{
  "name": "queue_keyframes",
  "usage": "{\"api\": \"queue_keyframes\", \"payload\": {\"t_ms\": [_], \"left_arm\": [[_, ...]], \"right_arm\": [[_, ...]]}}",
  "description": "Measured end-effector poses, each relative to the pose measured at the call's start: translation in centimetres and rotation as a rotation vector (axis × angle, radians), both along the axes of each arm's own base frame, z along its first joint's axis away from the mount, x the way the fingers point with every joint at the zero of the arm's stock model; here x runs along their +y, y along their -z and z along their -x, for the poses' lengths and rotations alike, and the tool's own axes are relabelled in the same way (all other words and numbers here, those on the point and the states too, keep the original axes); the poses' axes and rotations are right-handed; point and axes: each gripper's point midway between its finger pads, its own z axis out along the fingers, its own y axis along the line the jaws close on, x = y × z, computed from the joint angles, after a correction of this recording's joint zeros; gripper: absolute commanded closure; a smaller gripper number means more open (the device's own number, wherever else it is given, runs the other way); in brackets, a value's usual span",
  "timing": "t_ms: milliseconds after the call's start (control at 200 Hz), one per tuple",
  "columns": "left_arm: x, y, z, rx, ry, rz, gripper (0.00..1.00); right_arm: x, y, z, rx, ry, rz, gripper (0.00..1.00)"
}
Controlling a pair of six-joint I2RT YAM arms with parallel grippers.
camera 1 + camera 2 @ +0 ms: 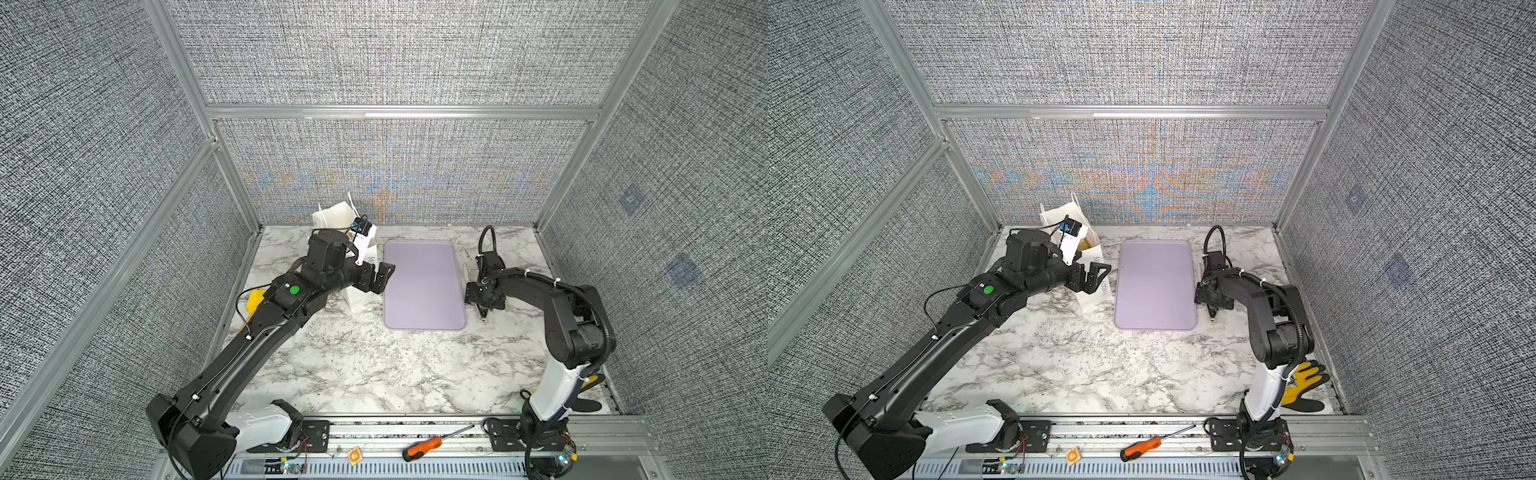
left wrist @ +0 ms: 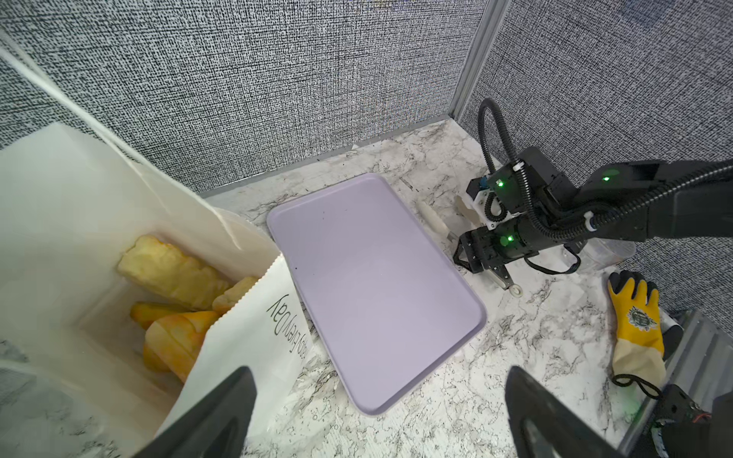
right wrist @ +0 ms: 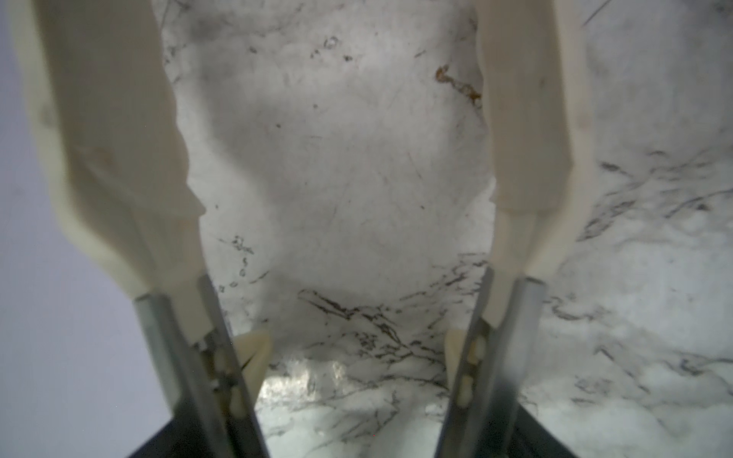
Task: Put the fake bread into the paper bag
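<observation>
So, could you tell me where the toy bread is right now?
The toy bread lies inside the paper bag, seen in the left wrist view; in both top views that bag stands left of the purple tray.

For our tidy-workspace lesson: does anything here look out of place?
Yes. An orange screwdriver lies loose on the front rail, and a yellow work glove lies by the right arm's base; neither suits a bread-bagging job.

One each of paper bag [image 2: 246,341], tray [image 2: 377,285], tongs [image 3: 111,138], glove [image 2: 634,317], screwdriver [image 1: 424,448]; four fake bread pieces [image 2: 170,273] visible.
</observation>
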Motion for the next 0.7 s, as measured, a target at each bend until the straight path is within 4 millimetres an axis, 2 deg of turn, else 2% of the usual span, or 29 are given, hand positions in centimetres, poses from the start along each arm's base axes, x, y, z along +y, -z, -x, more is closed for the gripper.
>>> {"api": "queue_keyframes", "payload": {"t_ms": [135,375,585,700], "left_arm": [[0.4,-0.3,-0.2,-0.019,-0.024,0.008,0.01],[1.3,0.3,-0.2,-0.026,-0.072,0.009,0.01],[3.9,0.6,0.0,-0.063,-0.192,0.011,0.01],[5.9,1.2,0.0,-0.083,-0.293,0.007,0.01]], "right_arm": [[-0.1,-0.5,0.3,-0.013,-0.01,0.0,0.01],[-0.2,-3.6,0.5,-0.112,-0.033,-0.001,0.01],[-1.1,-6.9,1.1,-0.237,-0.067,0.046,0.01],[-1.9,-7.7,2.1,-0.303,-0.091,0.097,0.01]]}}
